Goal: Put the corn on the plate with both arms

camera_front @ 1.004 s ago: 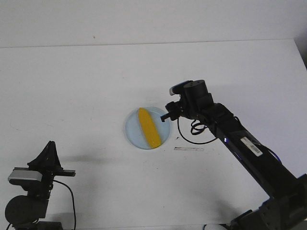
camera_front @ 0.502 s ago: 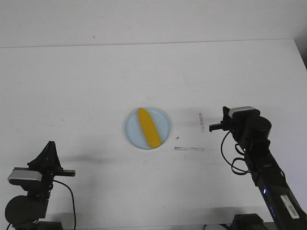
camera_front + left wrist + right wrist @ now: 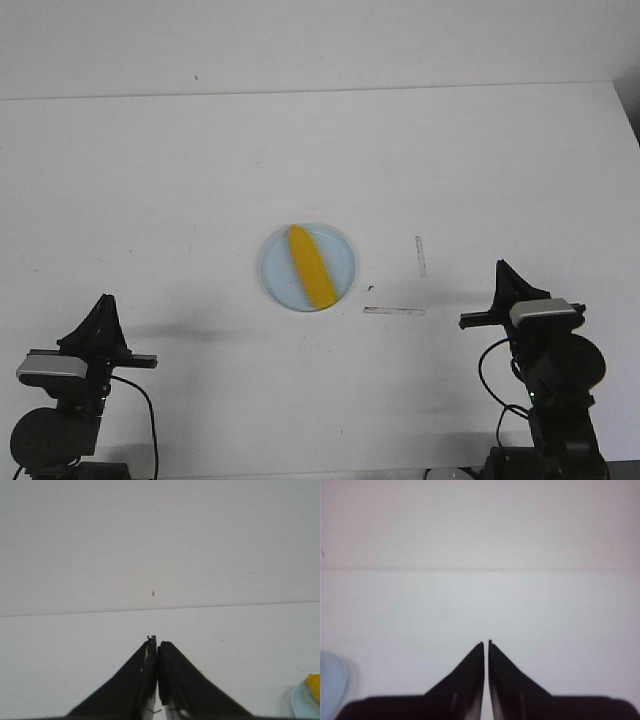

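Note:
The yellow corn [image 3: 309, 266] lies diagonally on the pale blue plate [image 3: 343, 258] at the middle of the white table. My left gripper [image 3: 101, 308] is shut and empty near the front left, far from the plate. My right gripper [image 3: 502, 272] is shut and empty at the front right, well clear of the plate. In the left wrist view the shut fingers [image 3: 158, 645] point over bare table, with a bit of the corn [image 3: 314, 684] and plate [image 3: 301, 704] at the edge. In the right wrist view the shut gripper [image 3: 486, 643] faces bare table, with the plate's rim [image 3: 331, 680] at the edge.
Two strips of clear tape lie right of the plate, one short [image 3: 420, 256] and one long [image 3: 393, 311]. The table's far edge [image 3: 320, 92] meets a white wall.
My right arm has drawn back from the plate's right rim to the front right of the table and folded down. The corn stays on the plate. The left arm has not moved.

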`<control>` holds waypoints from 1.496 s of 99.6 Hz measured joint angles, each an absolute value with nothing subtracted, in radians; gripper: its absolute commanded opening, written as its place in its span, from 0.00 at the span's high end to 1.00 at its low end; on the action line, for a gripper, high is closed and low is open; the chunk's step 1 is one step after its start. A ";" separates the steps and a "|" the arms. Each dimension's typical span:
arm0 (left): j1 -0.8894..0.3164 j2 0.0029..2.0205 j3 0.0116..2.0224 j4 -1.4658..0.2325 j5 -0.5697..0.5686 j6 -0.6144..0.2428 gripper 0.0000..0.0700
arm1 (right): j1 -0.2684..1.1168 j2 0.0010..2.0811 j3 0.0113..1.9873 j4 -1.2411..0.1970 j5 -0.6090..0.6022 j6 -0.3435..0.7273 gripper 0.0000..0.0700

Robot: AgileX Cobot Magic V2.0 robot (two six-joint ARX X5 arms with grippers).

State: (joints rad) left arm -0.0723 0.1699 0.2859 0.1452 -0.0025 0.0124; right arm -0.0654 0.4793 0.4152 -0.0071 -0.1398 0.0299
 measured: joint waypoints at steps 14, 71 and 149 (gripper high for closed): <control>-0.072 0.170 0.286 0.145 -0.002 0.012 1.00 | -0.065 0.356 0.415 -0.041 -0.131 0.031 0.98; -0.072 0.170 0.286 0.145 -0.002 0.012 1.00 | -0.065 0.209 0.415 -0.039 -0.126 0.031 0.98; -0.013 0.048 0.096 0.165 -0.027 -0.001 1.00 | -0.065 0.209 0.415 -0.039 -0.126 0.031 0.98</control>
State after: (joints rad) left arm -0.0132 0.0479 0.0959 0.1646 -0.0269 -0.0006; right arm -0.0654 0.2092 0.4152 -0.0395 -0.1265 0.0307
